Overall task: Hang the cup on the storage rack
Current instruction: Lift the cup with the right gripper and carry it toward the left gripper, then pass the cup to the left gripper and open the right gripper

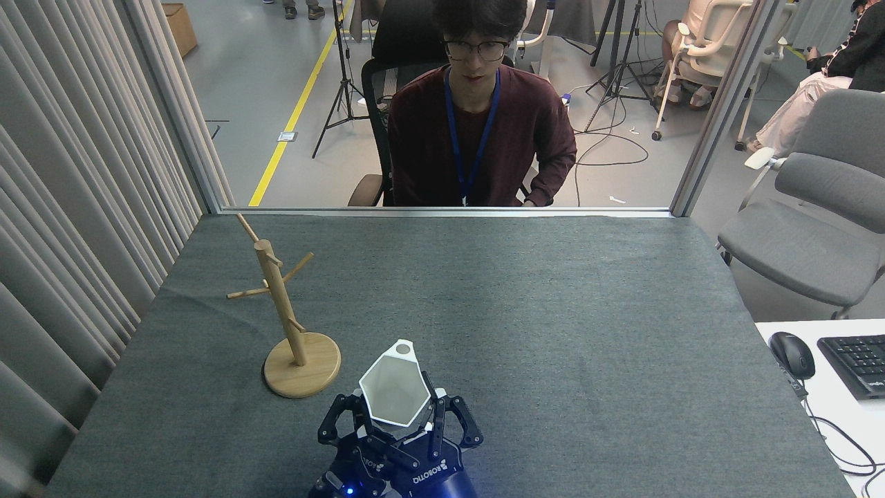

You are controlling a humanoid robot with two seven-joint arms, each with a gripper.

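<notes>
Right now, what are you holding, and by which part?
The white cup, gripped at its lower body by the right pincer; the left pincer crowds alongside, its hold unclear.

A big table point(553, 290) is covered with a dark grey cloth. Behind it, a person point(480, 131) in a dark red top is seated on a black chair point(377, 90). A grey chair point(816, 214) is seen on the right, near a black mouse point(792, 354) and keyboard point(857, 365). Grey curtains point(76, 194) are hung on the left.

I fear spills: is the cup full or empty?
Empty. The cup tips its mouth toward the head camera, and only bare white inner walls show, with no liquid or object inside.
</notes>
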